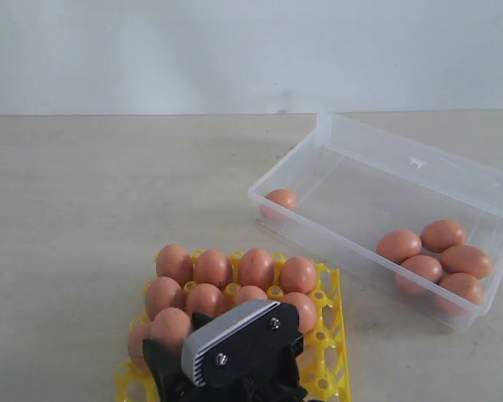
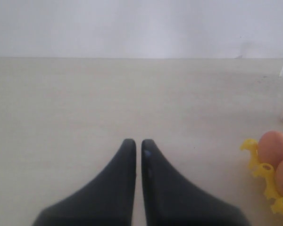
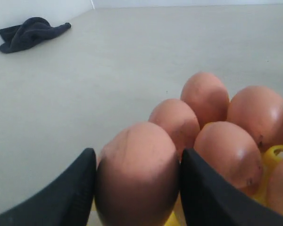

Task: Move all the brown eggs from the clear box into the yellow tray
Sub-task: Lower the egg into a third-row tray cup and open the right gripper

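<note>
My right claw (image 3: 137, 162) grips an egg (image 3: 137, 188) at the near-left corner of the tray (image 1: 331, 339); next, I judge, seat it and let go gently; left claw (image 2: 137, 144) closed.

At the bottom centre of the exterior view, the right arm's wrist housing (image 1: 260, 356) is a blocky black body. It is capped by a light grey plate (image 1: 230, 335) with rounded corners, and two round screws (image 1: 274, 322) sit in it, one near its upper right end and one near its lower left. In the left wrist view the left fingers (image 2: 108, 195) are matte black, broad at the base and curving to blunt rounded tips — one bears a faint pale fleck near its tip. The right fingers (image 3: 56, 197) are the same smooth black — thick, with curved inner edges.
</note>
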Available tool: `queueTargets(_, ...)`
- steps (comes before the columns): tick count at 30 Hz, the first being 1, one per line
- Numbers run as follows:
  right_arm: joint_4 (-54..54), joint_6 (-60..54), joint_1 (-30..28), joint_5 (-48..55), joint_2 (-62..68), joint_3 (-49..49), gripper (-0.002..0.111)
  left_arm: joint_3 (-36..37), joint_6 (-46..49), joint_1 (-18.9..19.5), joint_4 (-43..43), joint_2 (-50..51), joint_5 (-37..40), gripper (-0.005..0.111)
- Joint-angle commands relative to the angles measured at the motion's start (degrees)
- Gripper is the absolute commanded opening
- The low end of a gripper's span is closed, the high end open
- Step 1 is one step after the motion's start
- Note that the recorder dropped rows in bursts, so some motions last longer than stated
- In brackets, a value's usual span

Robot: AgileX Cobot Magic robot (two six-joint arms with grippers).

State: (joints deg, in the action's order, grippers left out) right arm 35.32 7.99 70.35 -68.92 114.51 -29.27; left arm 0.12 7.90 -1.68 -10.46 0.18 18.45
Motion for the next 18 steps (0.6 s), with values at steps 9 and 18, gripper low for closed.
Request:
queueTargets(9,10.4,-8.4,2.8,1.9,-0.1,0.1,0.000,-0.1,-0.4,-0.2,-0.5,-0.2,-0.6,0.004)
queueTargets(18,10.5,-8.4,2.8,3.8,-0.1,0.0,0.000,-0.1,-0.4,-0.2,-0.5,-0.2,-0.6,0.004)
